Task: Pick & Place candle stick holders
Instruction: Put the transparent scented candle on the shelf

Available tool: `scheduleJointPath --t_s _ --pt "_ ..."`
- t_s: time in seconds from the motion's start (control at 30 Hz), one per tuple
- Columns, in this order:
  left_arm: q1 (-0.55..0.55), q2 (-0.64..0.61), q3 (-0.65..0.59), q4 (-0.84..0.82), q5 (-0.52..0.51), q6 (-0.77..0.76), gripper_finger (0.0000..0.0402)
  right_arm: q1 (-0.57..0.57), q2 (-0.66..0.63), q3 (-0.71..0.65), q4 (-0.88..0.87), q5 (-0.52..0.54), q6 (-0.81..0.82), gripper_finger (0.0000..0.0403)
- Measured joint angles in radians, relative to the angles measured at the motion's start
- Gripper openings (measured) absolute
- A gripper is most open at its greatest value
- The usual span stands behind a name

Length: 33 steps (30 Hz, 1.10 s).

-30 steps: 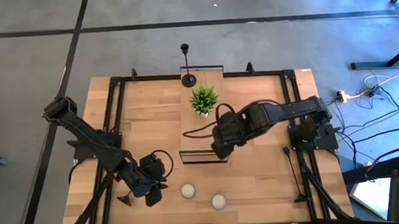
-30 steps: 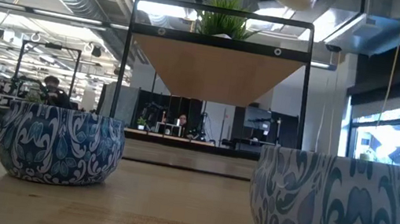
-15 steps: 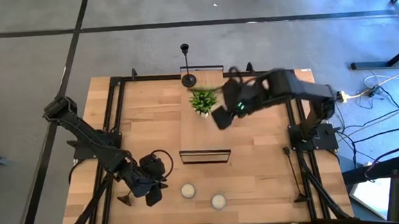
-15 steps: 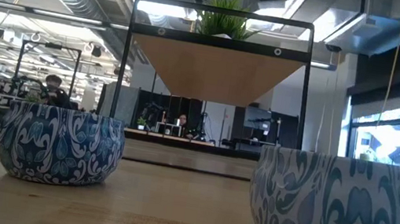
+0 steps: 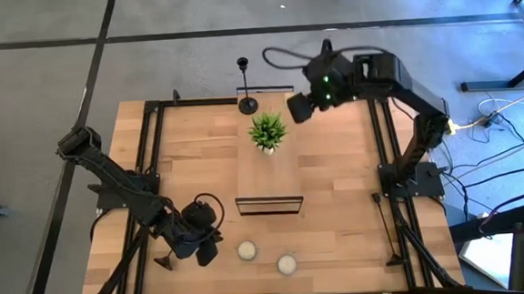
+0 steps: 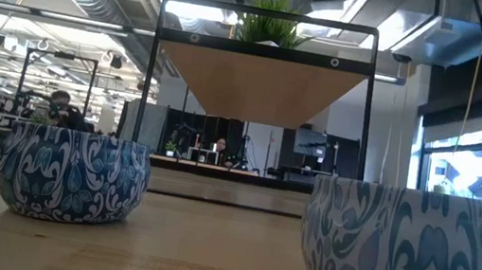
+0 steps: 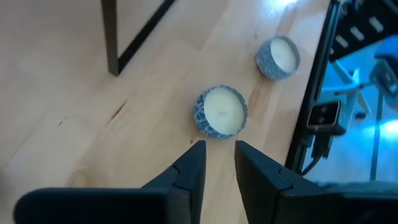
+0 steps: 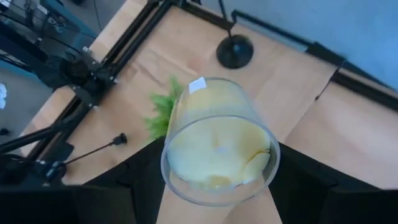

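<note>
One black candle stick holder (image 5: 245, 86) stands upright on its round base (image 8: 235, 51) at the table's far edge. A second candle stick holder (image 5: 383, 223) lies on its side by the right rail. My right gripper (image 5: 301, 106) is high above the far side, just right of the upright holder, shut on a glass jar (image 8: 217, 143) with a yellow candle in it. My left gripper (image 7: 217, 152) hovers near the front left, its fingers a narrow gap apart with nothing between them, pointing down at a blue-patterned candle tin (image 7: 221, 112). My right gripper holds the glass jar between its two fingers, one on each side of the jar's round wall (image 8: 168, 163). The fingers (image 8: 140, 186) come slanting down from above. The jar is lifted clear of the table and tilted, its open mouth toward the wrist camera.
Two candle tins (image 5: 246, 250) (image 5: 287, 264) sit near the front edge. A black-framed stand with a wooden shelf (image 5: 268, 204) stands mid-table, with a small green plant (image 5: 267, 131) at its far end. Black rails (image 5: 150, 172) run along both sides.
My right gripper has swung from the stand at mid-table up and toward the far edge, passing the plant, and now hangs by the upright candle stick holder. My left gripper has stayed in place and rolled a little about its own line.
</note>
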Motion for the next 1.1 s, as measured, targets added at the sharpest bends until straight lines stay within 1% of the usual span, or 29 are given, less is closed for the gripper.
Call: scheduleJointPath --t_s 0.2,0.43,0.63,1.1 --pt "0.016 0.000 0.000 0.000 -0.054 -0.094 0.0057 -0.125 0.000 0.000 0.040 -0.074 -0.121 0.0238" --pt "0.048 0.000 0.000 0.008 -0.052 -0.147 0.0042 -0.210 0.000 0.000 0.050 -0.165 -0.232 0.0238" --pt "0.072 0.000 0.000 0.008 -0.050 -0.146 0.0035 -0.221 0.000 0.000 0.050 -0.198 -0.269 0.0238" --pt "0.140 0.000 0.000 0.004 -0.050 -0.074 0.0032 -0.218 0.000 -0.001 0.050 -0.276 -0.302 0.0238"
